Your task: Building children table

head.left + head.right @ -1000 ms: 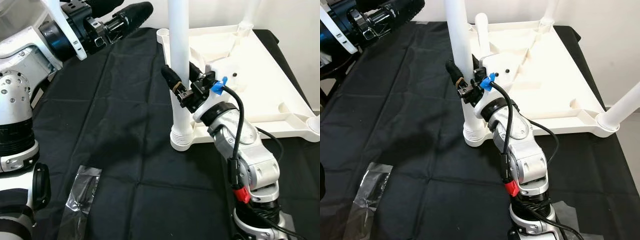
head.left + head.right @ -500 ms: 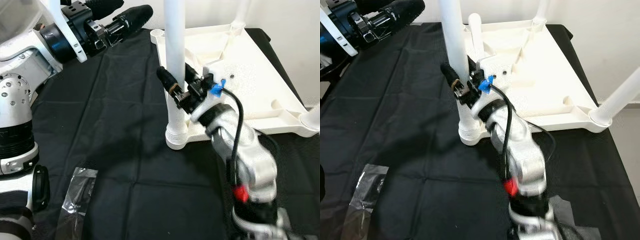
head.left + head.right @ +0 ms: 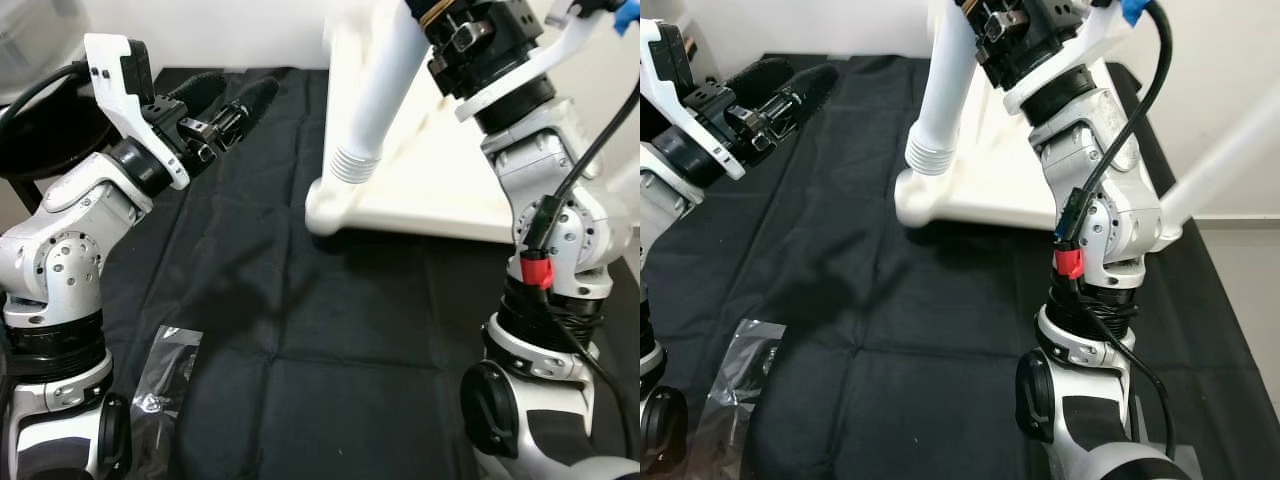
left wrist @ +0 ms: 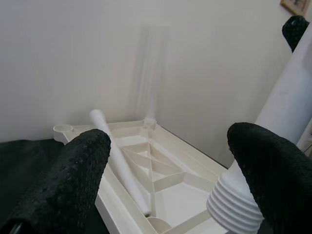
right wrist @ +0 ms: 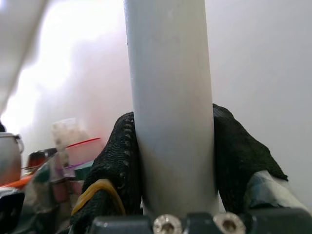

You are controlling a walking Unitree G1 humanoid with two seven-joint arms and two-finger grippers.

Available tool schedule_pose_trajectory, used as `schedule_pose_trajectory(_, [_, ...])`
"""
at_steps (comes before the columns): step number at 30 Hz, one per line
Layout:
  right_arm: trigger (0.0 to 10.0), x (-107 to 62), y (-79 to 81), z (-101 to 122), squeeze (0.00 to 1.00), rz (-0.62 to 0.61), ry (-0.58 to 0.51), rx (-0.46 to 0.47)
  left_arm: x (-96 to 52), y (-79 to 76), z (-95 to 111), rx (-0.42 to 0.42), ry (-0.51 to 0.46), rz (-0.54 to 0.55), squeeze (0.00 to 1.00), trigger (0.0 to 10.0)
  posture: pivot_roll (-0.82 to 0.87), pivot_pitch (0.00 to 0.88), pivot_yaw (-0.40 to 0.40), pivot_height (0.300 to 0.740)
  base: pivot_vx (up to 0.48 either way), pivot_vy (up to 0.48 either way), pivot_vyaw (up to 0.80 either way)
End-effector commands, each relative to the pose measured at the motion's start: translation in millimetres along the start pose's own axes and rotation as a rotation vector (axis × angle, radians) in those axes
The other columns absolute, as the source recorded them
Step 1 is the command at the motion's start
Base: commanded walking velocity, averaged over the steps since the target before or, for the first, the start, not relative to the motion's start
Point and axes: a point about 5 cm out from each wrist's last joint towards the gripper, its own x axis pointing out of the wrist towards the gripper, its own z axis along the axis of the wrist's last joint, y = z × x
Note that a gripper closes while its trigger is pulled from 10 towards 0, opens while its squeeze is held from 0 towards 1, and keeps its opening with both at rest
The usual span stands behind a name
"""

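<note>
We are gripping a smooth white plastic table leg (image 3: 385,95) with our right gripper (image 5: 170,161), whose two black fingers (image 5: 119,161) are clamping the tube from both sides, high on its shaft. The leg's long axis is slanting down and toward our left, ending in a ribbed collar seated in the corner socket of the white moulded plastic tabletop (image 3: 980,185). That tabletop is lying underside up and tilted, with its near left corner raised off the black cloth-covered work surface (image 3: 300,330) and the rest sloping down behind our right arm.

Our left gripper (image 3: 228,103) is hovering well to the left of the leg at about collar height, its fingers spread wide with nothing between them. In its wrist view the ribbed collar is lying just past one fingertip (image 4: 265,165), so this arm looks the nearer one for steadying the raised corner. Another white leg (image 3: 1230,150) is sticking out past the right side of the tabletop.

The cloth between our arms is giving open room to set the table down. A crumpled clear plastic wrapper (image 3: 165,375) is lying near our left side, well apart from the tabletop.
</note>
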Motion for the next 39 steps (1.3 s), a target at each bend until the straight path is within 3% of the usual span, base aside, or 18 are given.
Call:
schedule_pose_trajectory(1, [10.0,-0.3,12.8,-6.2,0.0,0.066,0.013,0.024,-5.5,2.8,-1.8,-0.019,-0.012,0.021,0.16,10.0,0.01,0.079,-0.01,0.74,0.0,0.0,0.0])
schedule_pose_trajectory(2, [10.0,-4.5,19.1,-17.3,0.0,0.086,0.058,0.035,-6.6,2.7,-2.9,-0.024,-0.011,0.026,0.05,10.0,0.0,0.087,-0.005,0.74,0.0,0.0,0.0])
schedule_pose_trajectory(5, [10.0,-10.1,25.6,-31.7,0.0,0.11,0.12,0.054,-7.1,1.4,-4.9,-0.03,-0.01,0.028,0.02,10.0,0.01,0.09,-0.004,0.74,0.0,0.0,0.0])
schedule_pose_trajectory(9, [10.0,-15.8,30.6,-46.6,0.0,0.132,0.184,0.079,-7.6,-1.4,-6.3,-0.036,-0.012,0.032,0.0,10.0,0.01,0.105,-0.002,0.74,0.0,0.0,0.0])
schedule_pose_trajectory(14, [10.0,-25.2,28.2,-72.2,0.0,0.114,0.306,-0.022,-9.5,-1.3,-10.2,-0.04,-0.004,0.047,0.0,10.0,0.01,0.111,0.002,0.74,0.0,0.0,0.0])
schedule_pose_trajectory(18, [10.0,-33.3,26.0,-87.3,0.0,0.077,0.346,-0.028,-14.6,4.1,-25.6,-0.019,0.045,0.124,0.0,10.0,0.01,0.113,0.007,0.74,0.0,0.0,0.0])
schedule_pose_trajectory(20, [10.0,-37.2,25.7,-91.0,0.0,0.052,0.351,-0.015,-21.9,7.8,-42.6,0.022,0.096,0.212,0.0,10.0,0.01,0.113,0.009,0.74,0.0,0.0,0.0])
schedule_pose_trajectory(22, [10.0,-37.3,25.9,-88.7,0.0,0.036,0.323,0.04,-24.8,9.1,-48.4,0.022,0.108,0.244,0.0,10.0,0.0,0.11,0.014,0.74,0.0,0.0,0.0])
schedule_pose_trajectory(24, [10.0,-34.1,21.5,-73.2,0.0,-0.025,0.175,0.311,-27.4,10.3,-57.7,-0.106,0.084,0.296,0.0,10.0,-0.01,0.102,0.015,0.74,0.0,0.0,0.0])
schedule_pose_trajectory(26, [10.0,-35.4,14.8,-65.6,0.0,-0.049,0.09,0.446,-28.4,9.3,-64.1,-0.21,0.062,0.309,0.0,10.0,-0.01,0.087,0.008,0.74,0.0,0.0,0.0])
schedule_pose_trajectory(29, [10.0,-38.7,8.7,-65.6,0.0,-0.034,0.099,0.404,-26.8,4.9,-72.8,-0.299,0.045,0.318,0.0,10.0,-0.02,0.065,0.0,0.74,0.0,0.0,0.0])
schedule_pose_trajectory(33, [10.0,-39.5,10.1,-69.9,0.0,-0.01,0.143,0.31,-26.3,3.1,-78.4,-0.316,0.055,0.329,0.0,10.0,-0.02,0.06,-0.002,0.74,0.0,0.0,0.0])
schedule_pose_trajectory(34, [10.0,-39.6,12.2,-74.4,0.0,0.003,0.184,0.224,-28.1,1.7,-84.3,-0.307,0.077,0.339,0.0,10.0,-0.02,0.057,-0.002,0.74,0.0,0.0,0.0])
schedule_pose_trajectory(36, [10.0,-39.5,15.4,-81.9,0.0,0.013,0.242,0.093,-35.6,-0.6,-99.3,-0.21,0.159,0.359,0.0,10.0,-0.02,0.058,-0.003,0.74,0.0,0.0,0.0])
schedule_pose_trajectory(39, [10.0,-39.7,17.2,-84.6,0.0,0.021,0.259,0.055,-39.8,-1.7,-106.1,-0.166,0.198,0.364,0.0,10.0,-0.02,0.058,-0.003,0.74,0.0,0.0,0.0])
